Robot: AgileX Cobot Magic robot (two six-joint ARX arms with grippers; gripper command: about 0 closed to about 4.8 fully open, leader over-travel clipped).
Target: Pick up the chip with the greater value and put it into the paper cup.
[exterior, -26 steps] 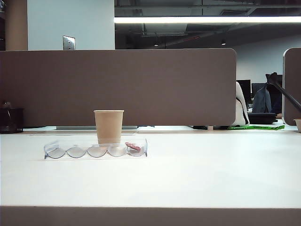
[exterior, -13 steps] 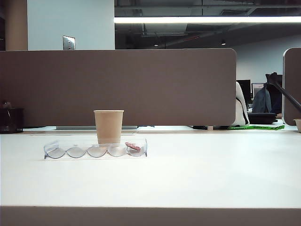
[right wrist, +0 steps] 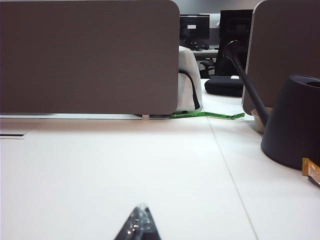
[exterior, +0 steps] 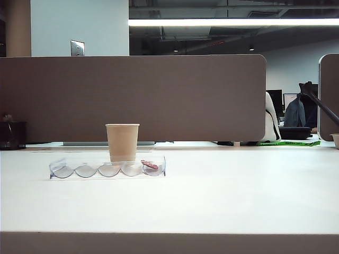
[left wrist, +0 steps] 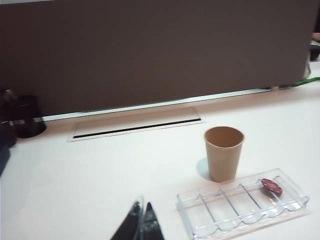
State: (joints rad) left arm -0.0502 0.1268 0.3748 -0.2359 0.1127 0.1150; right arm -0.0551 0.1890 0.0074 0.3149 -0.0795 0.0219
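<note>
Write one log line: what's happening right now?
left tool: shut, empty, near clear tray | right tool: shut, empty | red chip: in tray's end slot | paper cup: upright behind tray

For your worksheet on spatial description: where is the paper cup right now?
In the exterior view, the paper cup stands upright left of centre, directly behind the clear chip tray.

Right gripper (right wrist: 138,222) tips pressed together above bare white table (right wrist: 125,170); brown partition (right wrist: 87,55) behind; dark watering can (right wrist: 292,120) beside.
</note>
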